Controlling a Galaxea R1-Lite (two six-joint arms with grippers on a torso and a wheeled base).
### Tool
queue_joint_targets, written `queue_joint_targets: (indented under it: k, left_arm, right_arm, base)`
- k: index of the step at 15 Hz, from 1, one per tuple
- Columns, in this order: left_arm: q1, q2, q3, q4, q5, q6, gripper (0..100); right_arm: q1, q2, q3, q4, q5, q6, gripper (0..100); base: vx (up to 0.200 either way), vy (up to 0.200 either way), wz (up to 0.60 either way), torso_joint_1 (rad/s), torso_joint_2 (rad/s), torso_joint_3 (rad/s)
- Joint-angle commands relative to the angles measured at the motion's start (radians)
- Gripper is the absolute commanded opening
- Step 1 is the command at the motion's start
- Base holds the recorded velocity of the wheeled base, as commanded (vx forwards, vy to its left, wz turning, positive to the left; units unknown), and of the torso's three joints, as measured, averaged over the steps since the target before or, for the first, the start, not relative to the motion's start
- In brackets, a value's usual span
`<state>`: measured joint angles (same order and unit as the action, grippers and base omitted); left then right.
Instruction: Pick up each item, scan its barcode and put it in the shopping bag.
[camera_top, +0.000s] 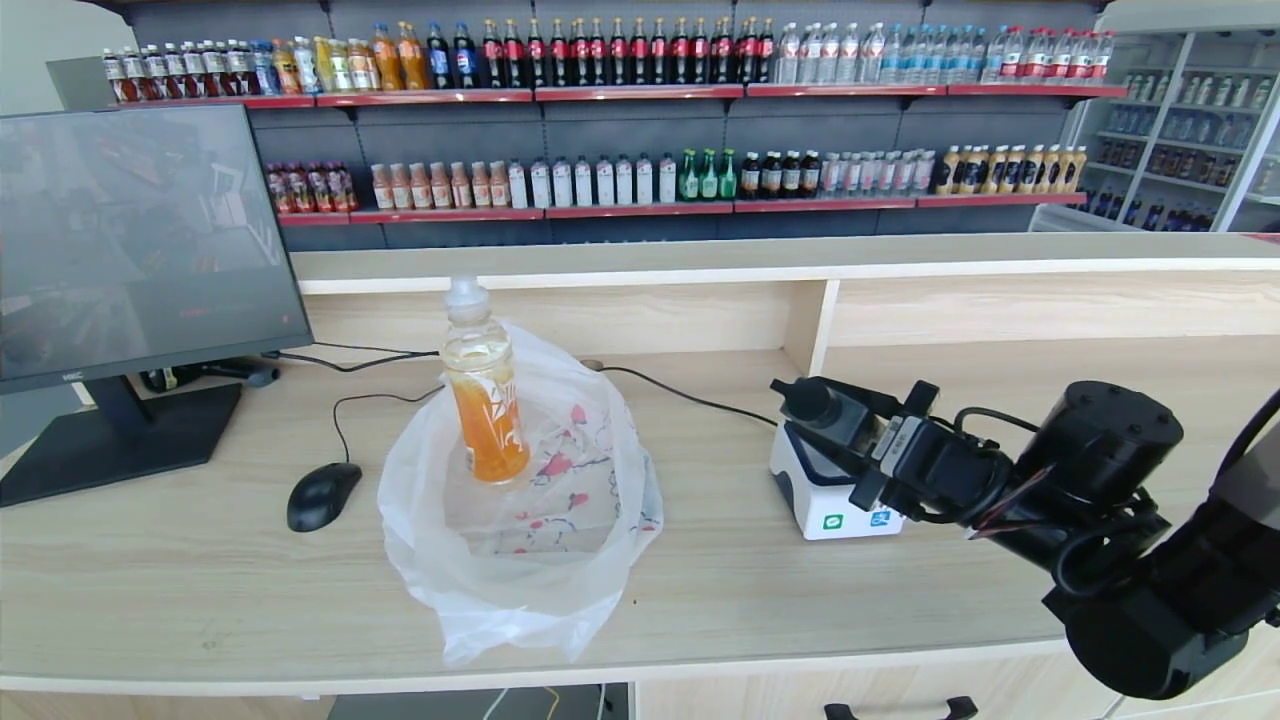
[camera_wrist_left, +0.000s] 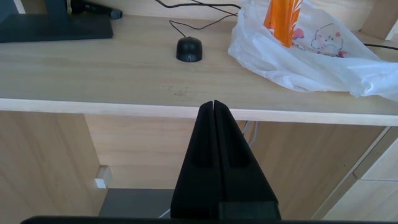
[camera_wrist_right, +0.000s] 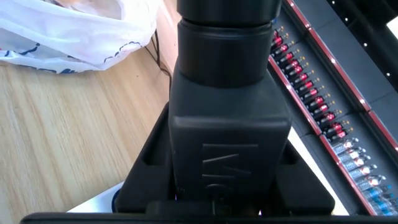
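Currently the bottle (camera_top: 485, 400) stands upright inside the shopping bag (camera_top: 570, 520) on the counter (camera_top: 200, 560), cap well above the rim. Right gripper (camera_top: 850, 425) is clamped on a black bottle (camera_top: 805, 400), just over the white box (camera_top: 830, 505). Left gripper (camera_wrist_left: 213, 109) hangs in front of the counter edge, jaws pressed together. Bottle looks nearly full: fairly heavy, stiff-walled, slick label (neck probably too narrow to trust). Best hold is mid-body. Bag is thin and floppy, so it could snag.
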<state>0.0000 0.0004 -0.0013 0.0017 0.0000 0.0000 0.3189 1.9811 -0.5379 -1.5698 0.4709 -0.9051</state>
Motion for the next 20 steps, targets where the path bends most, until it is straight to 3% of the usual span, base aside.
queue_joint_targets:
  k: [1, 7, 11, 17, 18, 20]
  left_arm:
    - [0.0, 0.0, 0.001, 0.0, 0.0, 0.0, 0]
    - [0.0, 0.0, 0.0, 0.0, 0.0, 0.0, 0]
    - [0.0, 0.0, 0.0, 0.0, 0.0, 0.0, 0]
    - [0.0, 0.0, 0.001, 0.0, 0.0, 0.0, 0]
    - [0.0, 0.0, 0.0, 0.0, 0.0, 0.0, 0]
    - [0.0, 0.0, 0.0, 0.0, 0.0, 0.0, 0]
  right_arm:
    - [-0.006, -0.002, 0.012, -0.001, 0.0, -0.001, 0]
    - [-0.009, 0.002, -0.02, -0.001, -0.006, 0.025, 0]
    - [0.0, -0.042, -0.042, -0.001, -0.075, 0.147, 0]
    - [0.028, -0.171, -0.008, -0.001, -0.316, 0.5, 0]
    - [0.026, -0.208, 0.016, -0.001, -0.365, 0.62, 0]
    - [0.058, -0.232, 0.026, -0.001, -0.38, 0.746, 0]
  base:
    - [0.0, 0.0, 0.0, 0.0, 0.0, 0.0]
    - [0.0, 0.0, 0.0, 0.0, 0.0, 0.0]
    - [0.0, 0.0, 0.0, 0.0, 0.0, 0.0]
    - [0.0, 0.0, 0.0, 0.0, 0.0, 0.0]
    - [0.0, 0.0, 0.0, 0.0, 0.0, 0.0]
    - [0.0, 0.0, 0.0, 0.0, 0.0, 0.0]
